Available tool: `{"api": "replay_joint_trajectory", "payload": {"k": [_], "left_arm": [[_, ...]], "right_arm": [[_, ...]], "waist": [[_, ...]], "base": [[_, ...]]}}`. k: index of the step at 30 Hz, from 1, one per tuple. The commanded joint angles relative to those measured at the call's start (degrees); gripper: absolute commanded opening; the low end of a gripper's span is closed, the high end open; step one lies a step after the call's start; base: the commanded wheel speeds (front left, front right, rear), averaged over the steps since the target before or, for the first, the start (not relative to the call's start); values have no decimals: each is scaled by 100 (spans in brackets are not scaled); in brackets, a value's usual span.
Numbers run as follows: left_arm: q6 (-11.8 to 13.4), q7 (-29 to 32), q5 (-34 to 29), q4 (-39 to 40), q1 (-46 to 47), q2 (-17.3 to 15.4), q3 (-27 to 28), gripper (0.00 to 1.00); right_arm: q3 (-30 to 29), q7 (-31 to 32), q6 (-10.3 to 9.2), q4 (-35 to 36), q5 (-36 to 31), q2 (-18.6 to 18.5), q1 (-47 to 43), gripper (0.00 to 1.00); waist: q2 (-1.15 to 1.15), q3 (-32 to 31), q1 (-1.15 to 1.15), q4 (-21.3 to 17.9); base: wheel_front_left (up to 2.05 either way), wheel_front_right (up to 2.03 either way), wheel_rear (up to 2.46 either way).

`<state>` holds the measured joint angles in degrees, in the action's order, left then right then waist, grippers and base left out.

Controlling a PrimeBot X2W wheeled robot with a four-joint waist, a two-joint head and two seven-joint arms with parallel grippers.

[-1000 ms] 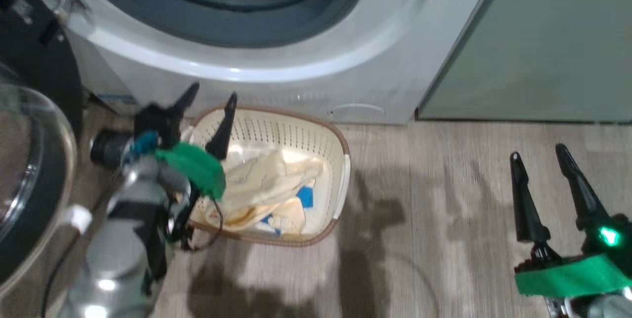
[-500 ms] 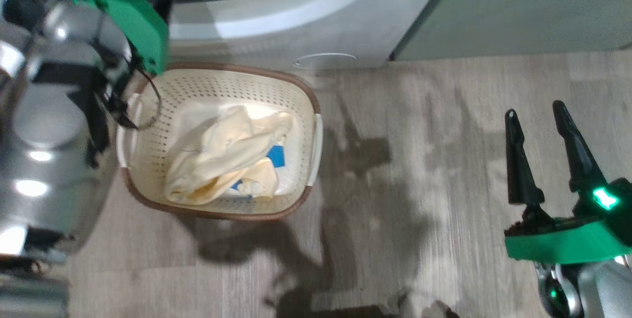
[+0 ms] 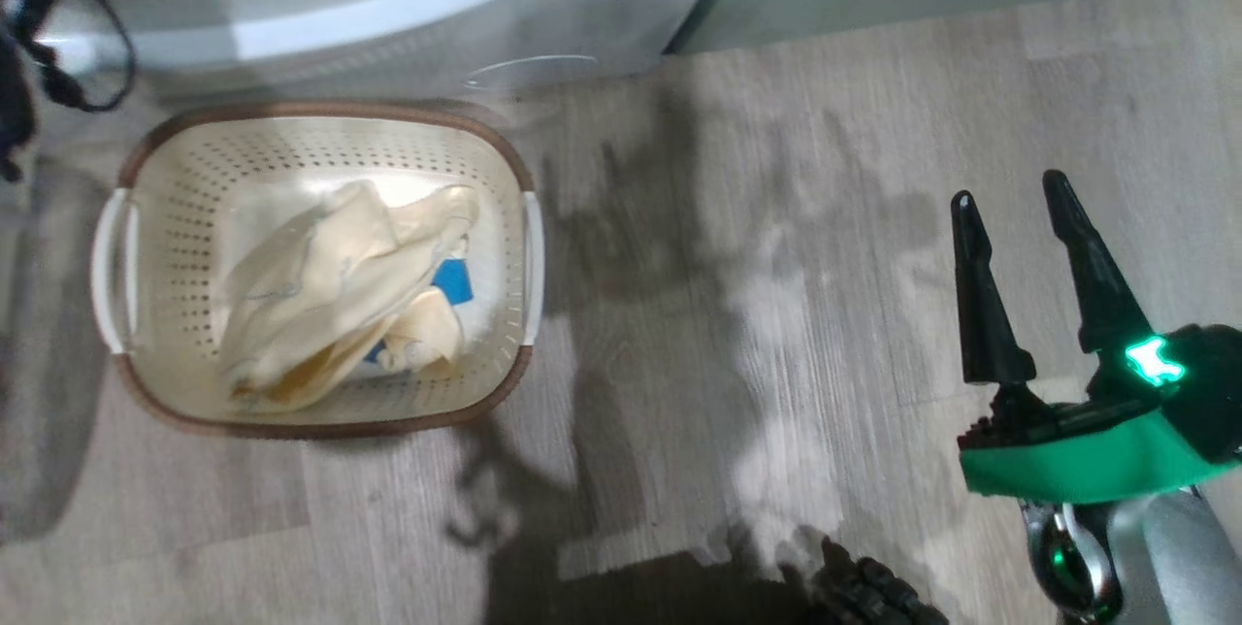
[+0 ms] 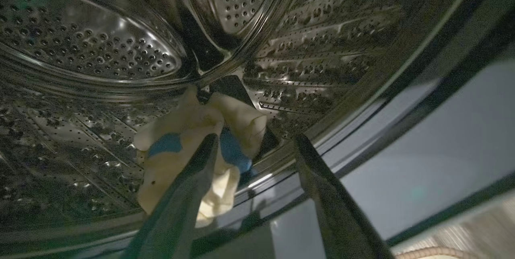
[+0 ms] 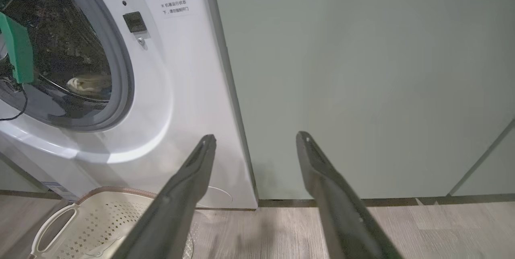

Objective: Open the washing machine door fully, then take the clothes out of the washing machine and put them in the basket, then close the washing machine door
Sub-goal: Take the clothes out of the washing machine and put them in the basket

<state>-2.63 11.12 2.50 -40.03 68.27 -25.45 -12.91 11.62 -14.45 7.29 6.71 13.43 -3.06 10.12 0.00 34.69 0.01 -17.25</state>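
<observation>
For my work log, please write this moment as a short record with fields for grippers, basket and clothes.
left gripper: open, inside the drum, at a yellow garment, not closed on it
right gripper: open, empty, above the floor
basket: on the floor before the washer, holds clothes

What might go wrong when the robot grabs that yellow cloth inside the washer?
1. The left tool is open, but the yellow cloth lies mostly off to one finger's side, so closing may pinch just a corner or miss.
2. Pulled out over the rim of the drum, a weakly held cloth could slip and land on the floor instead of in the basket.
</observation>
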Motion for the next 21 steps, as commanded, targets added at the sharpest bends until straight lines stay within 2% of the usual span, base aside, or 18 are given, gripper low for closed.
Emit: {"api": "replay_joint_trajectory", "payload": {"k": [1,8,17,18,19,20,21], "left_arm": [[-25,80,-42,104,246,-368,159,100],[-21,583,-211,-234,747,-808,98,100],[94,1293,-294,-498,1084,-1007,55,98],[103,1380,-293,-519,1099,-1016,49,81],[123,1468,-297,-533,1104,-1027,43,55],[131,1560,-283,-541,1107,-1030,46,34],[139,1602,-268,-520,1112,-1031,49,0]], "right_arm": [[135,-55,20,177,74,15,51,100],[315,-55,20,195,265,17,134,100],[451,-55,20,192,381,18,239,100],[456,-55,20,188,389,18,248,100],[457,-55,20,185,396,18,256,100],[457,-55,20,181,404,18,262,100],[452,-55,20,180,409,18,268,100]], "waist": [[0,101,-1,-123],[0,344,-1,-386],[0,527,-1,-537],[0,538,-1,-547],[0,547,-1,-556],[0,556,-1,-564],[0,565,-1,-568]], "base": [[0,0,0],[0,0,0],[0,0,0],[0,0,0],[0,0,0],[0,0,0],[0,0,0]]}}
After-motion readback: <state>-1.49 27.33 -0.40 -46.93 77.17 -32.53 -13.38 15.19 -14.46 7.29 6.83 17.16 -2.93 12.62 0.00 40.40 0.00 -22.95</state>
